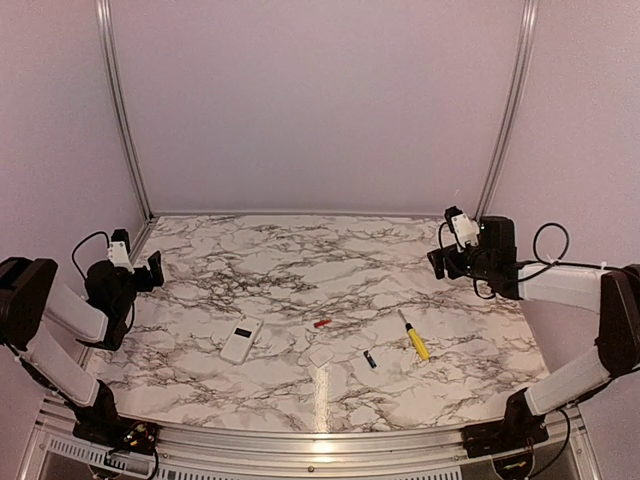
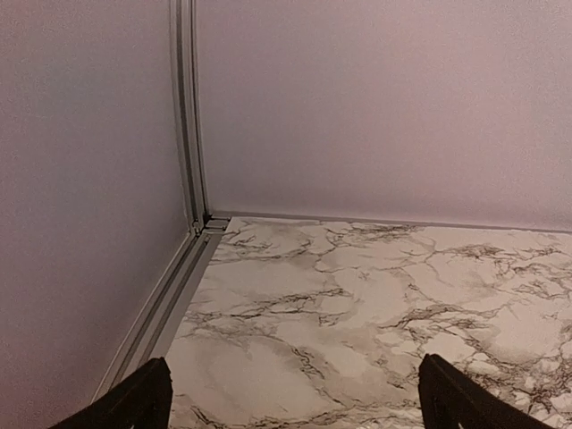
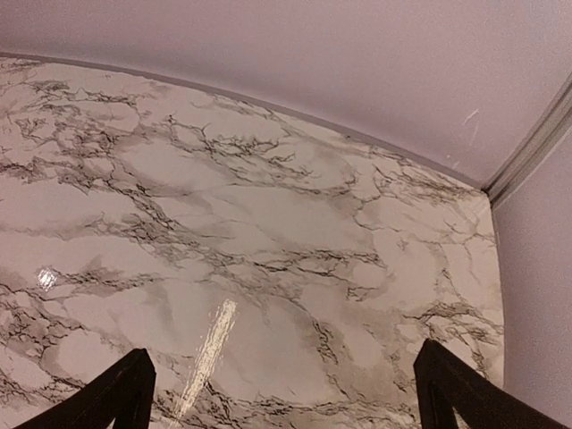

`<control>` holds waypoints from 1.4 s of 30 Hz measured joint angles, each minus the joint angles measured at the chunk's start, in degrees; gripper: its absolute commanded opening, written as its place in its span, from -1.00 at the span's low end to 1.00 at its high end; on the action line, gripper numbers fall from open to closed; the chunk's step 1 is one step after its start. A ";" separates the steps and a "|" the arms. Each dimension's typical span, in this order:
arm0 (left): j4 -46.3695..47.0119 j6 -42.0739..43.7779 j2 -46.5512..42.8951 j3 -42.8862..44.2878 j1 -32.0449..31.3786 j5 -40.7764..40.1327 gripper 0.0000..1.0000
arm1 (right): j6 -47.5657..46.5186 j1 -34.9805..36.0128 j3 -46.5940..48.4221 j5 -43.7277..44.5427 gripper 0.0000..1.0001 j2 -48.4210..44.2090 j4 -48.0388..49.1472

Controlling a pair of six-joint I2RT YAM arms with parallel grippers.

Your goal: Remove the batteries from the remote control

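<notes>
Lying apart on table (image 1: 250,260): remote control (image 1: 240,340), red battery (image 1: 321,323), dark battery (image 1: 370,359).

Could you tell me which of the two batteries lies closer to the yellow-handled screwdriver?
The dark blue-black battery, which lies close beside the screwdriver handle. The red battery lies farther off, on the side towards the white remote control.

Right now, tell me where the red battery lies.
In the top view, the red battery lies right of the remote control, just beyond the small white cover.
</notes>
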 measured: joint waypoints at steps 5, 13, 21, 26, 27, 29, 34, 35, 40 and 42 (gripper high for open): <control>0.20 -0.04 0.00 0.00 0.00 -0.04 0.98 | 0.85 -6.88 -5.88 -4.20 0.97 0.85 9.09; 0.22 -0.04 0.00 0.00 0.00 -0.07 0.98 | 3.30 -13.49 -13.68 -7.39 0.97 4.28 25.16; 0.22 -0.04 0.00 0.00 0.00 -0.07 0.98 | 5.25 -16.04 -21.88 -9.44 0.97 7.32 42.86; 0.22 -0.04 0.00 0.00 0.00 -0.09 0.98 | 5.18 -16.04 -25.66 -11.37 0.97 9.53 53.46; 0.22 -0.04 0.00 0.00 0.00 -0.09 0.98 | 5.14 -16.04 -26.18 -11.61 0.97 9.68 54.71; 0.22 -0.04 0.00 0.00 0.00 -0.09 0.98 | 4.94 -16.04 -27.63 -12.15 0.97 10.12 58.60; 0.22 -0.04 0.00 0.00 0.00 -0.22 0.98 | 4.66 -16.04 -29.92 -13.27 0.97 11.89 63.65; 0.22 -0.04 0.00 0.00 0.00 -0.24 0.98 | 4.66 -16.04 -29.92 -13.40 0.97 12.04 64.32; 0.22 -0.04 0.00 0.00 0.00 -0.26 0.98 | 4.55 -16.04 -29.92 -13.81 0.97 12.11 65.99; 0.22 -0.04 0.00 0.00 0.00 -0.26 0.98 | 4.52 -16.04 -29.92 -13.81 0.97 12.11 66.18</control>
